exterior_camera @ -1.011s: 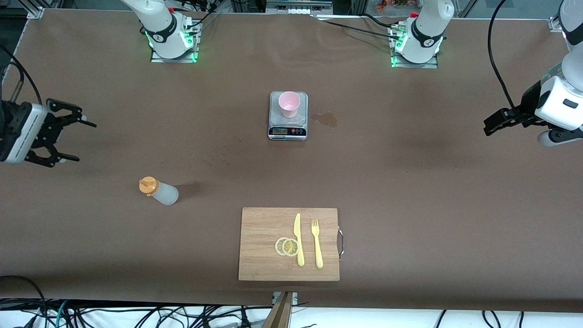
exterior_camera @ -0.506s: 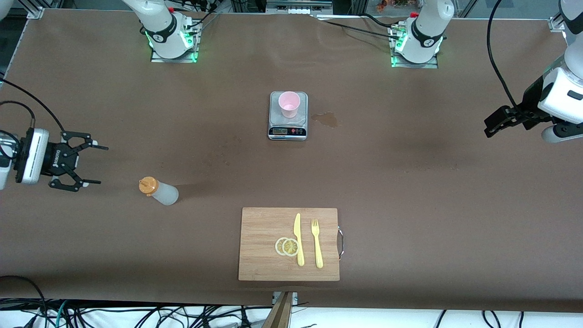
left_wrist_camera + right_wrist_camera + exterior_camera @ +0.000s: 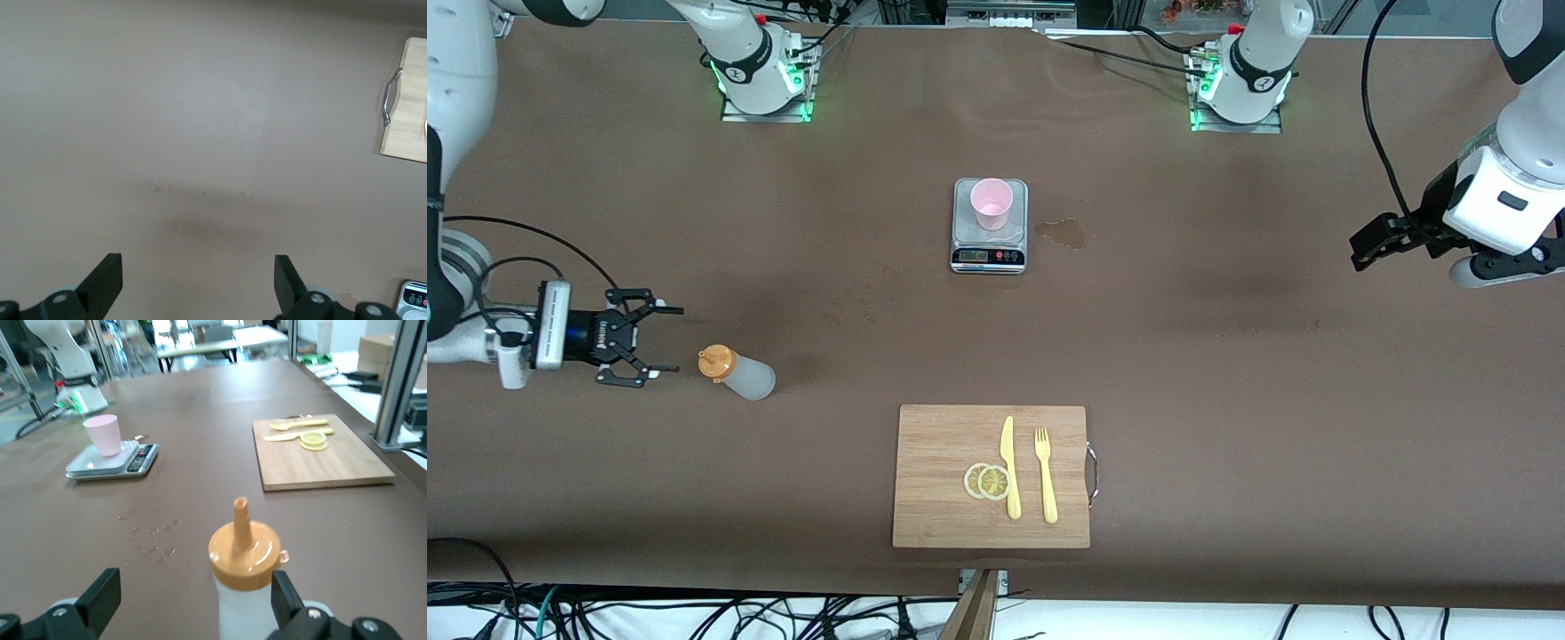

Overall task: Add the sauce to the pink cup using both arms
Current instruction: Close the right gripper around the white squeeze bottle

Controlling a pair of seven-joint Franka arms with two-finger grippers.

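brown table (image 3: pixel 1227 373), sauce bottle upright just ahead of the spread right gripper.

front view: right gripper (image 3: pixel 660 339) low, jaws apart, the sauce (image 3: pixel 737 372) just off its tips, not touched; pink cup (image 3: pixel 991 204) on the scale (image 3: pixel 989 244), well apart; left gripper (image 3: pixel 1371 244) waits at its own end. left wrist view: left gripper (image 3: pixel 198 280) spread over bare table. right wrist view: right gripper (image 3: pixel 193 597) released, the sauce (image 3: pixel 244 577) ahead of its fingers, untouched; pink cup (image 3: pixel 103 435) past it.

Sitting on the desk (image 3: pixel 1227 400): one bottle (image 3: pixel 738 373), one cup (image 3: pixel 991 204), one scale (image 3: pixel 989 240), one board (image 3: pixel 943 476), one knife (image 3: pixel 1009 467), one fork (image 3: pixel 1045 474), two lemon slices (image 3: pixel 987 481).
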